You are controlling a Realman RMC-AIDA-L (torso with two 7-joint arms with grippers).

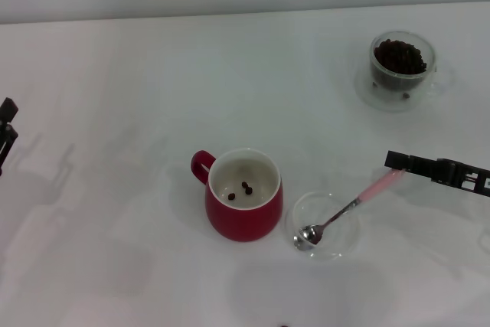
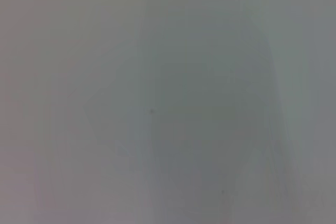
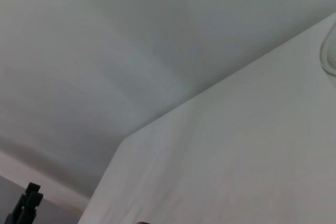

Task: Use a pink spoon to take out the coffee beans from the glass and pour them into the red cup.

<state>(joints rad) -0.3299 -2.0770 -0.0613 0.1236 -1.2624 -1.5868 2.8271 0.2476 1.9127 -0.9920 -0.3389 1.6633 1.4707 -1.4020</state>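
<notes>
The red cup (image 1: 243, 201) stands mid-table with three coffee beans (image 1: 246, 188) on its white bottom. The pink spoon (image 1: 348, 206) lies slanted, with its metal bowl in a shallow clear glass dish (image 1: 337, 249) to the right of the cup. My right gripper (image 1: 396, 163) is at the tip of the spoon's pink handle and seems shut on it. The glass (image 1: 403, 60), full of coffee beans (image 1: 400, 56), stands on its saucer at the far right. My left gripper (image 1: 6, 132) is parked at the left edge.
The white table (image 1: 115, 212) ends at a grey wall at the back. The right wrist view shows the bare table top (image 3: 236, 156), a bit of a clear glass rim (image 3: 329, 56) and the far left gripper (image 3: 23, 207). The left wrist view shows only grey.
</notes>
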